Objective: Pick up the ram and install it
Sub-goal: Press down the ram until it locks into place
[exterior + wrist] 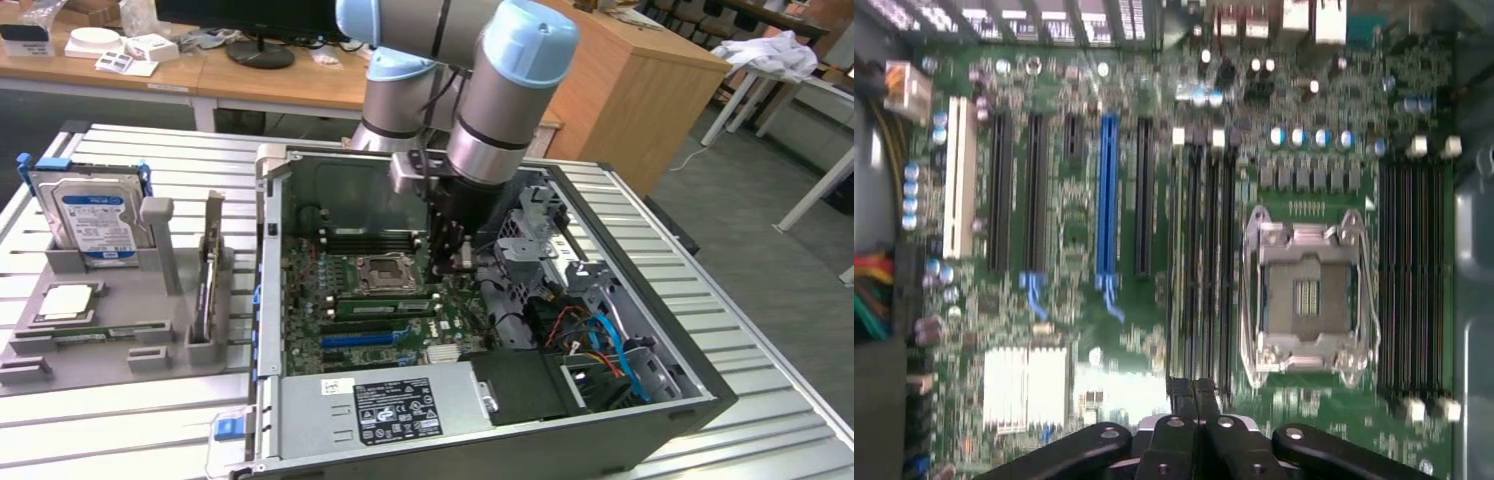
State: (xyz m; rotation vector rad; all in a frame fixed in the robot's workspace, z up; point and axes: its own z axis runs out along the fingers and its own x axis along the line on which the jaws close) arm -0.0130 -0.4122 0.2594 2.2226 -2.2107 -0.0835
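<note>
Tool down inside the open case, fingers pressed together, right over the slots by the socket.

The tool [458,262] hangs low in the case [694,390], its fingers [1194,400] closed flat against each other with nothing visible between them. Directly beneath the tip on the board [1064,230] run the slots [1202,260], and a green stick, the ram [384,303], lies in the bank just beside the tool, seated level. The socket [1306,295] sits just past that bank from the tool, with more slots [1414,275] on its far side. Well away from the tool, outside the case on the table [120,420], a grey rack [114,335] holds a drive [94,215] upright and a silver chip [67,300] lying flat.
</note>
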